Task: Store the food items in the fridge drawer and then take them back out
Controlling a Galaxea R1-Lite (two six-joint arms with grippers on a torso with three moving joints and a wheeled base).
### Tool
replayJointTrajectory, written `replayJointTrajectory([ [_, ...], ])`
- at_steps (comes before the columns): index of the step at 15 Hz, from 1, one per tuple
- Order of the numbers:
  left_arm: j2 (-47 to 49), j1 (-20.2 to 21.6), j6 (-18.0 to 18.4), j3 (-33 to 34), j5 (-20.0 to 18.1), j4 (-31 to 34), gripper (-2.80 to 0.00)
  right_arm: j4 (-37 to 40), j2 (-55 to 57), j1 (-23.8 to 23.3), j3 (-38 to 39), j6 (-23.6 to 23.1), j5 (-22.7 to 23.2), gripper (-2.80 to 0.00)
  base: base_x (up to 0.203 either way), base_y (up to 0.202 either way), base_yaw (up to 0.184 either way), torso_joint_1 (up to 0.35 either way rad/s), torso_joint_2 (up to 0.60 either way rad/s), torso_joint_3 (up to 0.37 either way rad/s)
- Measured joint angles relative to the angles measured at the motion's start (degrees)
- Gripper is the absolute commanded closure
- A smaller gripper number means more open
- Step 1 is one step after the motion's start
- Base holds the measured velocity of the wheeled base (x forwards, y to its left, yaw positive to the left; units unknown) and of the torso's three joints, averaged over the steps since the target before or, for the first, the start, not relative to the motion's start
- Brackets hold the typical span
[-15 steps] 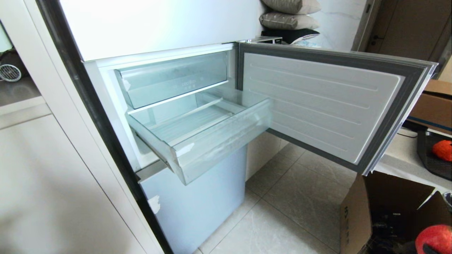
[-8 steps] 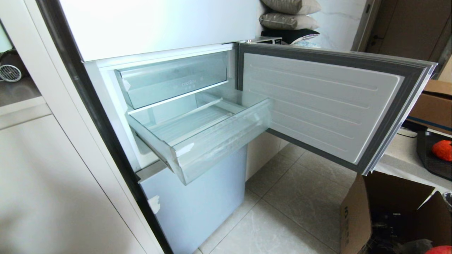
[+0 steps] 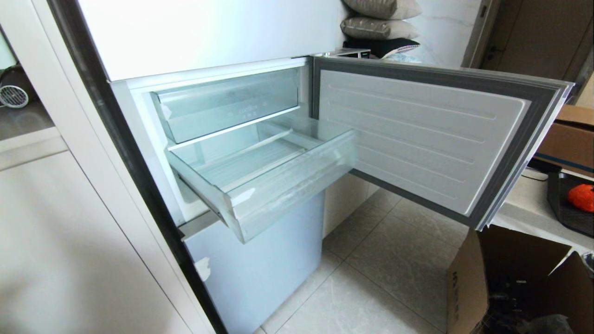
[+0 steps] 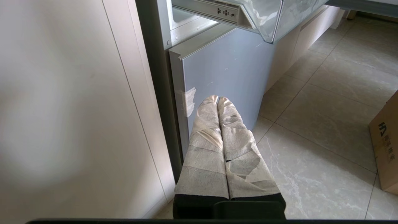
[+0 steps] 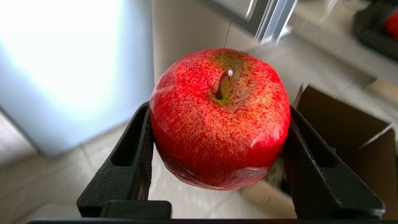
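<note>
In the head view, neither gripper shows. You see the fridge drawer pulled out, nothing lying on its ribbed floor; a second red piece sits on a dark tray far off to the right, beyond the open fridge door.

In the left wrist view, the left gripper hangs low beside the lower fridge panel, its taped fingers pressed together on nothing; the drawer's corner lies ahead of it and above.

In the right wrist view, the right gripper has its black fingers spread wide and clamped on a red apple, stem toward the camera. Item in hand is yours to place: judged from the door edge ahead, the drawer lies up and to the left of this gripper, the arm carrying the load.
</note>
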Motion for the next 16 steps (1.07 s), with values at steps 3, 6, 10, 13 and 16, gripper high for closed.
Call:
replayJointTrajectory([
  [3, 0.0, 0.0, 0.0, 0.0, 0.0, 0.0, 0.0, 0.23, -2.84, -0.13, 0.02, 0.49, -0.34, 0.0, 0.0, 0.0, 0.0, 0.0, 0.0, 0.0],
  [6, 0.0, 0.0, 0.0, 0.0, 0.0, 0.0, 0.0, 0.29, -3.7, -0.18, 0.05, 1.12, -0.62, 0.0, 0.0, 0.0, 0.0, 0.0, 0.0, 0.0],
  [10, 0.0, -0.04, 0.0, 0.0, 0.0, 0.0, 0.0, 0.34, -3.87, -0.18, 0.07, 1.1, -0.65, 0.0, 0.0, 0.0, 0.0, 0.0, 0.0, 0.0],
  [13, 0.0, -0.02, 0.0, 0.0, 0.0, 0.0, 0.0, 0.39, -3.88, -0.18, 0.07, 1.3, -0.67, 0.0, -0.002, -0.007, 0.135, 0.001, 0.0, 0.005],
  [16, 0.0, 0.0, 0.0, 0.0, 0.0, 0.0, 0.0, 0.39, -3.88, -0.13, 0.07, 1.8, -0.75, 0.0, 0.001, -0.01, 0.174, 0.002, 0.0, 0.002],
])
